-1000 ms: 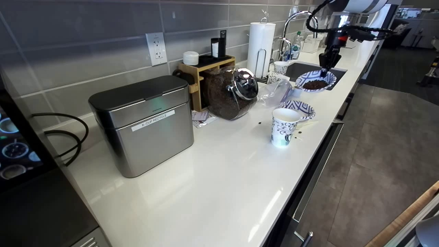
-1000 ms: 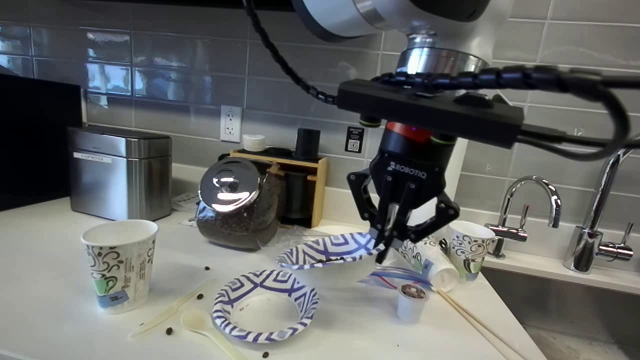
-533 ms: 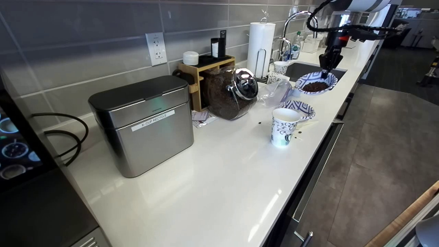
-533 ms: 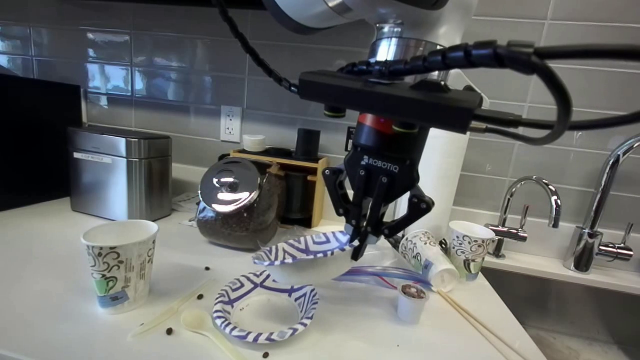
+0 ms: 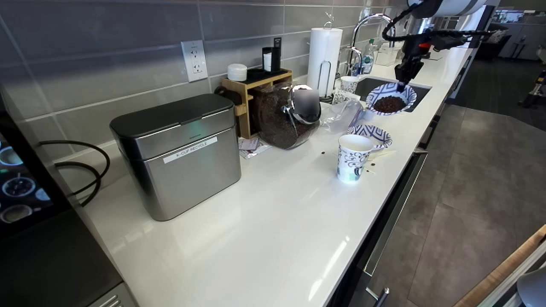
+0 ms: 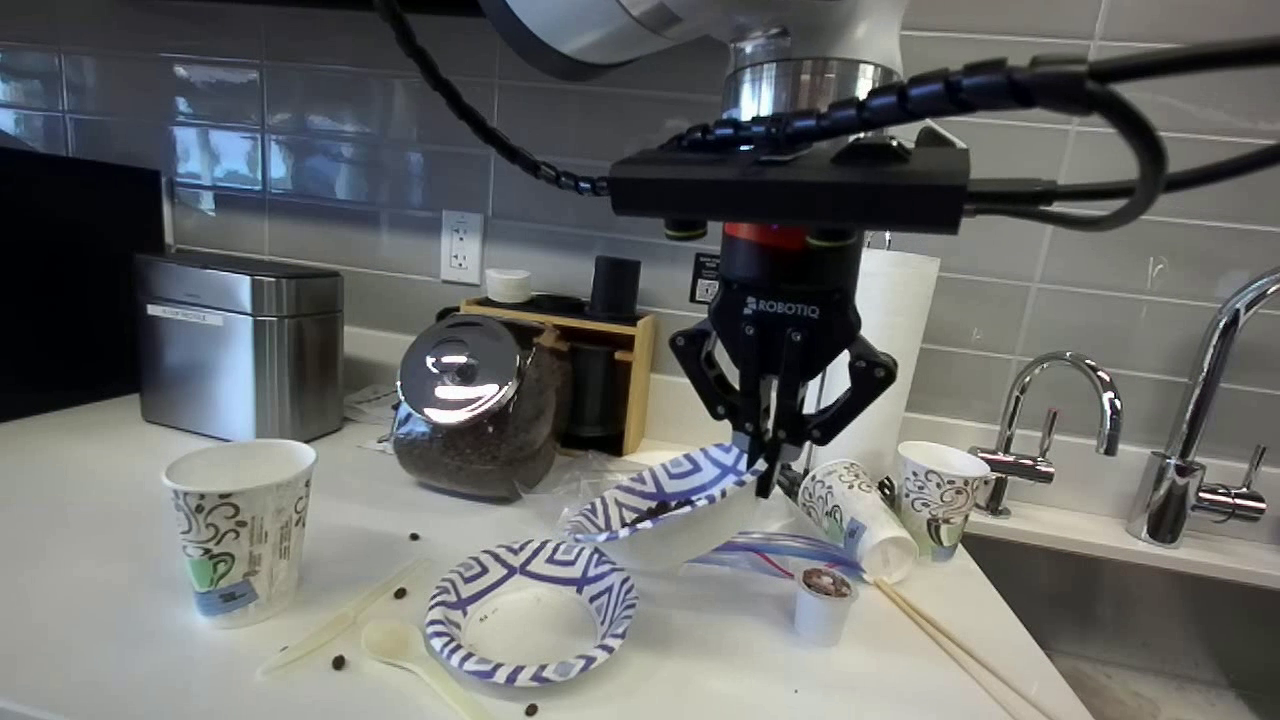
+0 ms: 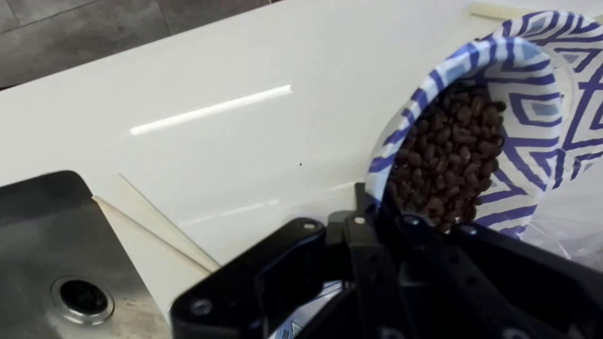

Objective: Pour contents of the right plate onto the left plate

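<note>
The right plate is a shallow bowl with a blue-and-white zigzag rim [image 6: 690,478], holding a heap of brown coffee beans [image 7: 452,155]. My gripper [image 6: 765,468] is shut on its rim and holds it in the air, tilted down toward the left plate. In the wrist view the fingertips [image 7: 360,194] pinch the plate's edge [image 7: 530,110]. The beans are still inside. The left plate [image 6: 535,625] is a similar patterned bowl with a white bottom and only tiny specks, on the counter below and to the left. It also shows in an exterior view [image 5: 377,132], partly behind a cup.
A patterned paper cup [image 6: 240,530] stands left of the left plate. A plastic spoon [image 6: 405,650], knife [image 6: 340,620] and loose beans lie near it. A coffee pod [image 6: 824,605], chopsticks [image 6: 950,640], plastic bag [image 6: 780,550], tipped cup [image 6: 860,520] and sink [image 6: 1150,600] are at the right.
The gripper with the right plate first moved left toward the left plate, then slightly back right and up. The plate now tilts more steeply toward the left plate. The left plate has not moved.
</note>
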You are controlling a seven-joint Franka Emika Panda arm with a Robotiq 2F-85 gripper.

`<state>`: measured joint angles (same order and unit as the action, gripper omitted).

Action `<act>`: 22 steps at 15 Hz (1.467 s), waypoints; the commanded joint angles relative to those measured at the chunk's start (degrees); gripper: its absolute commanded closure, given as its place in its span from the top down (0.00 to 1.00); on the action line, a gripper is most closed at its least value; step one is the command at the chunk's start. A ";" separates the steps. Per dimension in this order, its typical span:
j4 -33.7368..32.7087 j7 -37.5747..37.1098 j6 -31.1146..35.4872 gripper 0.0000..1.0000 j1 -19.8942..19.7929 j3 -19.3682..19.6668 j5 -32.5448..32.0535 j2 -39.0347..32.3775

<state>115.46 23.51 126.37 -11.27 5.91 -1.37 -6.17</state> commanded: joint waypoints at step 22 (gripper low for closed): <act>25.04 -18.75 25.74 0.01 2.14 -2.20 -21.44 20.28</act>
<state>137.00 7.62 149.64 -8.96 4.45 -19.60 11.38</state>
